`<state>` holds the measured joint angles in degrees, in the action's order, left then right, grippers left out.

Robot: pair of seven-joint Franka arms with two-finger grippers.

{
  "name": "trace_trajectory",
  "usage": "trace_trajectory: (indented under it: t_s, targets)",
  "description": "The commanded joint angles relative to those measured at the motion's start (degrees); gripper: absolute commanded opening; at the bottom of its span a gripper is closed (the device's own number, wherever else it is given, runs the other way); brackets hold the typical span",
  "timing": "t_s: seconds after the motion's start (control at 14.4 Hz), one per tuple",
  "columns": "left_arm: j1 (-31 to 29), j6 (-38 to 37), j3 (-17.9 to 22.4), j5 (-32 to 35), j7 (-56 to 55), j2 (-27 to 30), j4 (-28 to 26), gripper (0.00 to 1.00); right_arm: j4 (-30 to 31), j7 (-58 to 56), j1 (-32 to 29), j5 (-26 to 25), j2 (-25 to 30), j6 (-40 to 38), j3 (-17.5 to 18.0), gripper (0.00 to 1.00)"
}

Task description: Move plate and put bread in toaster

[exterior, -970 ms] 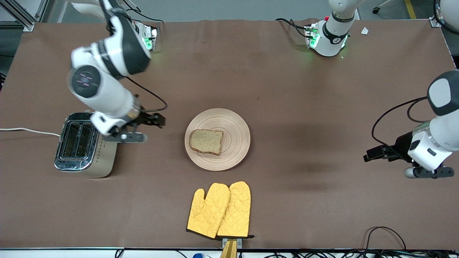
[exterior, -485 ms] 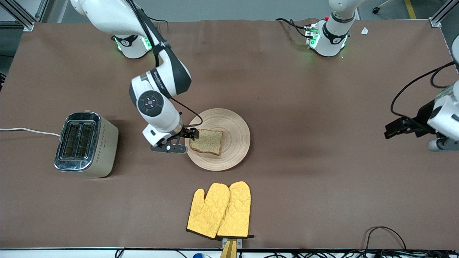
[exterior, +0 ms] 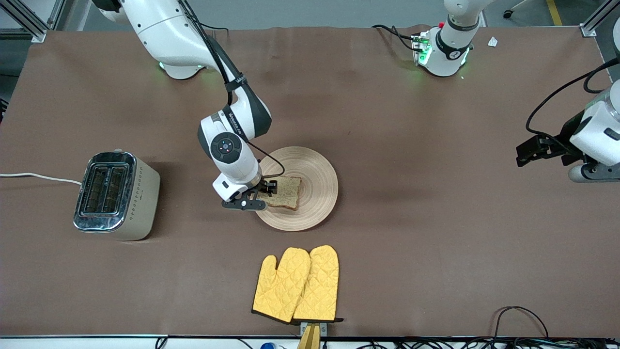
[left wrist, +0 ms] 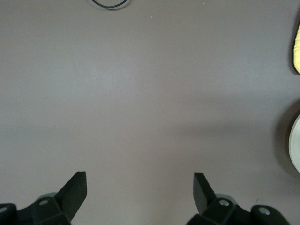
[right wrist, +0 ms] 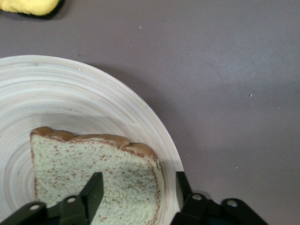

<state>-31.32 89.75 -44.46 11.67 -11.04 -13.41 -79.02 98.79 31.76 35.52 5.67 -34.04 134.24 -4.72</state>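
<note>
The right pincer (exterior: 268, 186) hangs low over the toaster-side edge of the plate (exterior: 317, 167), its fingers spread apart and holding nothing. In the right wrist view one finger (right wrist: 93, 190) sits over the speckled crumb of the bread (right wrist: 98, 178) and the other sits just outside the plate's rim, above the desk (exterior: 436, 145), so the slice's crusted edge lies between them.

The step in hand appears to be gripping the bread. To do it well, the pincer likely needs to come down until one finger can get under or against the crust edge, then close gently (soft bread crushes or tears easily). The outer finger looks close to the raised rim, so it could catch or nudge the plate as it descends.

The bread lies flat on the plate, on the half toward the toaster (exterior: 115, 195). The plate sits mid-desk. The toaster stands on the desk well apart from the plate, toward the right arm's end, with both slots open upward and empty. A pair of yellow oven mitts (exterior: 296, 284) lies nearer the front camera than the plate.

The left pincer (left wrist: 139, 187) waits with its fingers wide and empty over bare desk, well apart from the plate toward the left arm's end.
</note>
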Motion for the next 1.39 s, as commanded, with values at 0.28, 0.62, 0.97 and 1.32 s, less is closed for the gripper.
trace_trajectory:
  t_s: [0.28,0.62,0.97,1.32]
  targets:
    - [19.5,-8.09,22.0,-5.85,3.83,9.79,0.0,1.0,1.23,2.08,1.3,0.65,-0.5,0.67,-0.72,0.59]
    - [29.37,-9.42,32.32,-8.42,3.41,16.38,-7.36,1.0,2.98,2.08,1.3,0.65,-1.64,4.36,-0.64,0.51]
    - [35.36,-8.19,38.39,-8.07,3.13,19.65,-10.9,1.0,2.9,2.78,1.65,0.57,-1.64,4.19,-0.64,0.16]
    - [34.84,-8.27,38.48,-7.63,4.36,17.37,-7.48,1.0,1.5,2.61,2.09,0.65,-0.68,1.83,-0.72,0.01]
